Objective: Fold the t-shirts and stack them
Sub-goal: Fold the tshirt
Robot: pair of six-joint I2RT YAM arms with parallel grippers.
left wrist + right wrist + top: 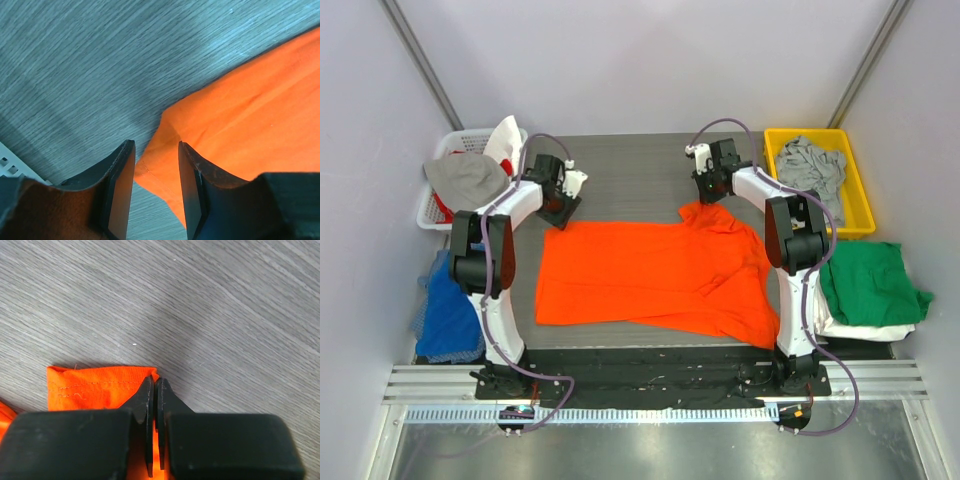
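The bright orange soft cloth t-shirt (650, 275) lies spread across the middle of the dark grey wood-grain desk (630, 165), mostly flat, with its far right corner bunched up. Expect it to handle as light, limp and floppy. It will not hold a shape, it will drag and wrinkle if you pull it along the wood, and a thin pinch can slip off. Take it by the stitched hems and corners, where the cloth is doubled and gives the pads more to bite.

Your left arm is stretched out to the shirt's far left corner, wrist tipped down. The left pincer (156, 150) stands part-way open with one finger on each side of that corner. The hem lies in the gap, not yet squeezed.

Your right arm reaches to the far right corner. The right pincer (154, 382) is closed tight on the orange cloth (95, 387) beside a folded, stitched edge, low over the wood.

A green cloth t-shirt (865, 280) sits on a white folded one (860, 330) by the desk's right edge. The yellow plastic bin (820, 133) near the far right corner holds a crumpled grey shirt (810, 165).
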